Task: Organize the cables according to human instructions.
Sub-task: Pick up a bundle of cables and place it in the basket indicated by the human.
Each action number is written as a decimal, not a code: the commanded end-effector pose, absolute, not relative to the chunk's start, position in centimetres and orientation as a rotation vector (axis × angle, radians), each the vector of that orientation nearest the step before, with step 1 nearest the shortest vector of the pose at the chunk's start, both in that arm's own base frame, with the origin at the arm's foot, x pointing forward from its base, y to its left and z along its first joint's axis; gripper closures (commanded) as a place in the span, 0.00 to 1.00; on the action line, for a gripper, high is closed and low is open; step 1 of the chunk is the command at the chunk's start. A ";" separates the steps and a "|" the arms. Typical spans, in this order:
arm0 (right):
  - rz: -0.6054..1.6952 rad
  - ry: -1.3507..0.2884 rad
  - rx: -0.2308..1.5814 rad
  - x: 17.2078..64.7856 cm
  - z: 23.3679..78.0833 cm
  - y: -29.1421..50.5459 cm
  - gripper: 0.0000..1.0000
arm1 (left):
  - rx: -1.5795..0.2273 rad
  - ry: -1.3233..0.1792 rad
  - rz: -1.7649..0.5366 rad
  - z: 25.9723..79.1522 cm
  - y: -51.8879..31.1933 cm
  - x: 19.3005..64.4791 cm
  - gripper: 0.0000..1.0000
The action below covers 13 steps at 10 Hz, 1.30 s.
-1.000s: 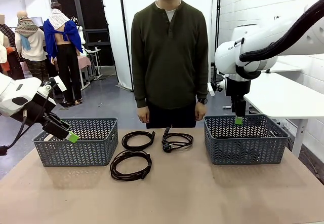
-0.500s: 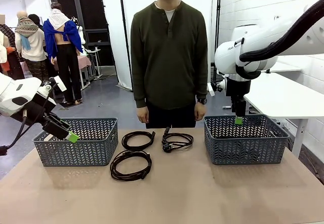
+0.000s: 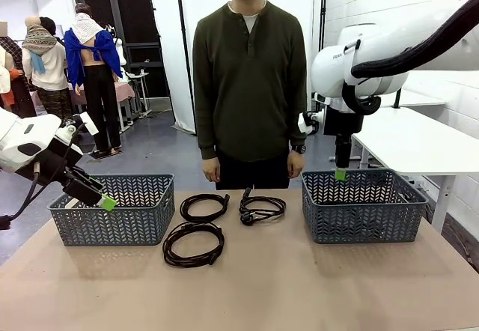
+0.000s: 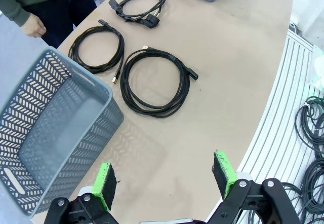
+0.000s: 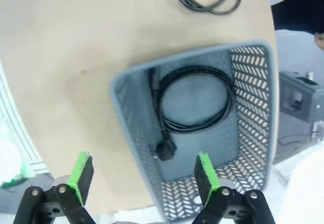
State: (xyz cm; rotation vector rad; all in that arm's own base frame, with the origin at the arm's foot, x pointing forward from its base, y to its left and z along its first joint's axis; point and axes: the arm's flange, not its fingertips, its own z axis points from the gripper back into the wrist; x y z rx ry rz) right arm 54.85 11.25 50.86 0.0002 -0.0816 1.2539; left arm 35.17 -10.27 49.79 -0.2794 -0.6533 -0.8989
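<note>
On the tan desk (image 3: 299, 293), three cables (image 4: 126, 84) lay coiled in the open between the left basket (image 3: 112, 222) and the right basket (image 5: 253, 107), in front of the person (image 3: 251, 84) standing with arms down. A fourth cable (image 5: 165, 149) sat coiled inside the right basket. By that count the sorting looked about a quarter done, the left basket apparently empty; the right hand (image 5: 143, 158) hung wide open and empty over the right basket, and the left hand (image 4: 163, 165) hovered equally wide and empty near the left basket.
</note>
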 end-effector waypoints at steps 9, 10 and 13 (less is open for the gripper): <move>1.139 -0.366 0.051 41.6 49.0 17.8 0.00 | -0.291 -0.655 -0.905 49.7 -10.1 35.3 0.00; 1.153 -0.376 0.061 41.1 48.7 18.2 0.00 | -0.291 -0.655 -0.905 49.7 -10.1 35.3 0.00; 1.175 -0.343 0.035 41.4 49.0 18.6 0.00 | -0.291 -0.655 -0.905 49.7 -10.1 35.3 0.00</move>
